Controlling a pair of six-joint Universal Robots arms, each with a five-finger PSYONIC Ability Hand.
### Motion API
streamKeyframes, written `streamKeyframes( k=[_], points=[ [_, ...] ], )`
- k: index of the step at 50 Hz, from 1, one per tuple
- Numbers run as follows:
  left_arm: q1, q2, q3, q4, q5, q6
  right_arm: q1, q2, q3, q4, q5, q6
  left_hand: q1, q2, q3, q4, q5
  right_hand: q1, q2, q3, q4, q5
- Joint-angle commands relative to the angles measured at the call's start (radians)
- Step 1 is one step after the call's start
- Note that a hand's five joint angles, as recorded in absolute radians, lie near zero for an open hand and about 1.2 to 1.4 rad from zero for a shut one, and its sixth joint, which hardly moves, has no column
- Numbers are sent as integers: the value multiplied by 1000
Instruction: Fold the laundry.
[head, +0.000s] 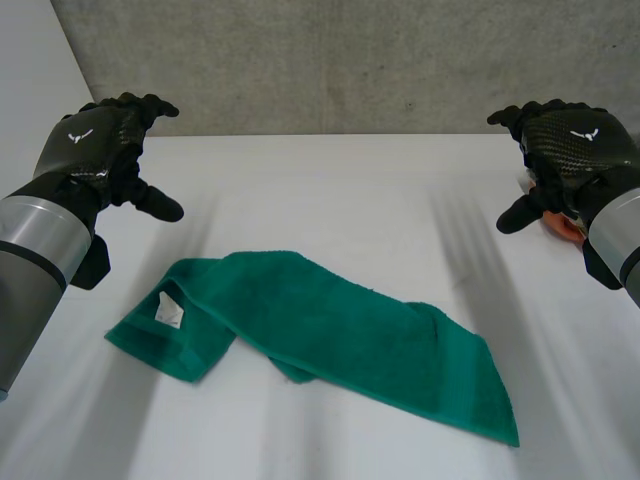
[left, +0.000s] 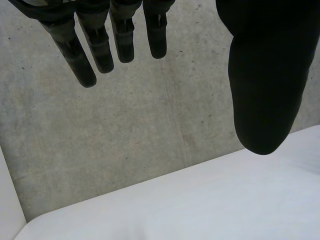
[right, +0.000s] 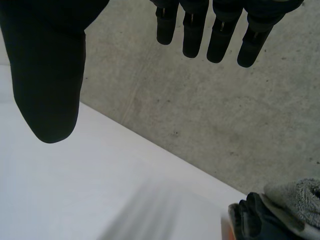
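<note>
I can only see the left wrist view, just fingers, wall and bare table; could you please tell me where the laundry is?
Observer: A green towel lies loosely bunched on the table, nearer the robot than the left hand, which is clear of it.
Operator: Thank you. Is the right hand on it?
Observer: No, the right hand is clear of the towel too, its fingers straight.
Operator: Is anything else there?
Observer: Yes, a grey cloth lies close to the right hand, with something orange by it.
</note>
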Motion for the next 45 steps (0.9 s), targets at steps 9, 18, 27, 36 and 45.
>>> streamKeyframes(
  k=[9, 18, 27, 36, 45],
  points=[
    [0, 0, 1, 0, 0, 0, 2, -16, -6, -33, -2, 3, -83, -77, -77, -81, -122, -114, -120, -123, -125, -159],
    [34, -18, 10, 0, 1, 81, 14, -15, -26, 59, -25, -72, 76, 81, 82, 77, 37, -114, -120, -123, -125, -159],
    [71, -213, -13, 0, 86, 474, 16, -2, 92, 337, -99, -474, 102, 108, 108, 104, 63, -114, -120, -123, -125, -159],
    [199, -421, 4, 17, 288, 637, 3, 1, 334, 239, -173, -555, 252, 257, 258, 253, 213, -112, -118, -122, -124, -157],
    [218, -609, 136, 19, 324, 641, -1, 4, 453, 142, -252, -541, 425, 431, 431, 426, 386, -98, -104, -107, -109, -143]
  ],
)
